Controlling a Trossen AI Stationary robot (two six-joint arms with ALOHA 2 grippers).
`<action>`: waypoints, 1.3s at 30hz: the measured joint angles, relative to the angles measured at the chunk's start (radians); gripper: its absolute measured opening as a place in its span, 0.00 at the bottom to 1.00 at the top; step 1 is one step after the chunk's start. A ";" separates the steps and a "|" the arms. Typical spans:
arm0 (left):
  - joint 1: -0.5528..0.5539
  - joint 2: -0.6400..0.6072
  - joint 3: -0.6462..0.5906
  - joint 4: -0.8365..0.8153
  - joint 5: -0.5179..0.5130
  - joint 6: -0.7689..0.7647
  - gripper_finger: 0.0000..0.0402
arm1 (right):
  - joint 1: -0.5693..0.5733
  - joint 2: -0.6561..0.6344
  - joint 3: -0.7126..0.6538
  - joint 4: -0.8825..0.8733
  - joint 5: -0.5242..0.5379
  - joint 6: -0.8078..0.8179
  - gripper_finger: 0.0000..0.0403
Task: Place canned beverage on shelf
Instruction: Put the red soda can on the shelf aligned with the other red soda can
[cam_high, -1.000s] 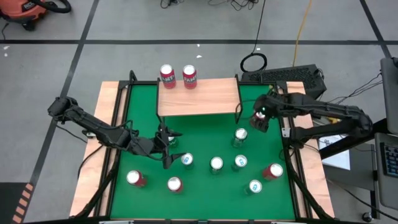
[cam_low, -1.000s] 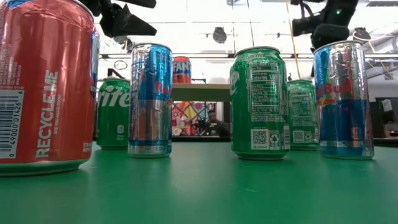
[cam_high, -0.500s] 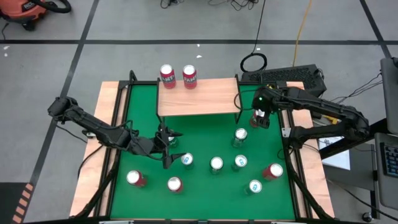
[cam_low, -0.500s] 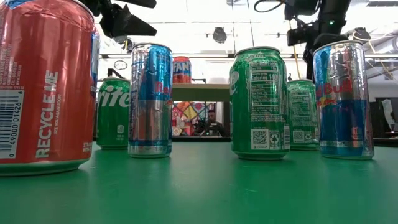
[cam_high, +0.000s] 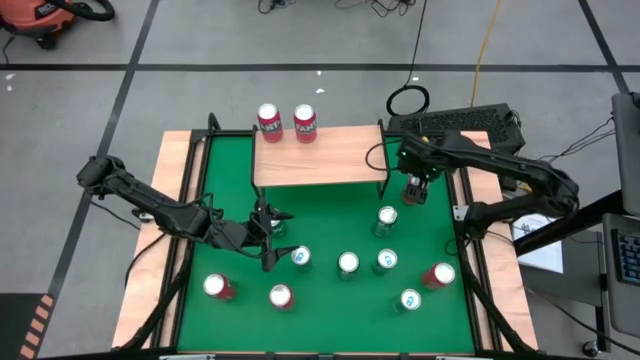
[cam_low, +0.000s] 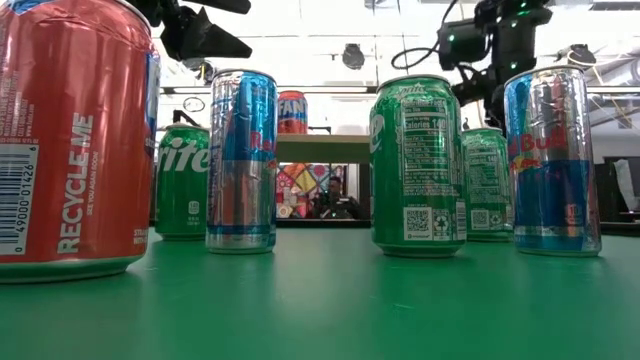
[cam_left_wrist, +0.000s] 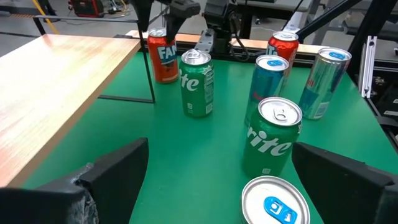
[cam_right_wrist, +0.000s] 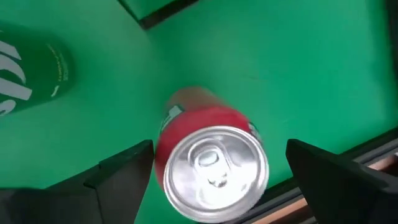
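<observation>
The shelf, a light-wood board on thin black legs, stands at the table's far middle, with two red cans on its far edge. A red Fanta can stands upright on the green table beside the shelf's right legs; it also shows in the left wrist view. My right gripper is open over this can, one finger on either side of its top, apart from it. My left gripper is open and empty at the table's left middle, above the table.
Several more cans stand on the near half of the table: green Sprite cans, blue-silver cans and red ones. A wooden frame rims the table. The shelf's near half is bare.
My right arm's wrist has come down a little, and the gripper has turned about over the red can by the shelf's right legs. The can stands where it was.
</observation>
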 joint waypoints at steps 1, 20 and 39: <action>0.000 0.000 0.000 0.000 0.000 0.000 0.99 | -0.007 0.014 0.000 -0.003 -0.011 0.003 0.89; 0.000 0.000 0.000 0.000 0.000 0.000 0.99 | -0.051 0.137 0.004 -0.019 -0.071 0.004 0.73; 0.008 0.000 0.000 0.105 -0.006 0.048 0.99 | 0.174 0.049 0.335 -0.352 -0.197 0.342 0.73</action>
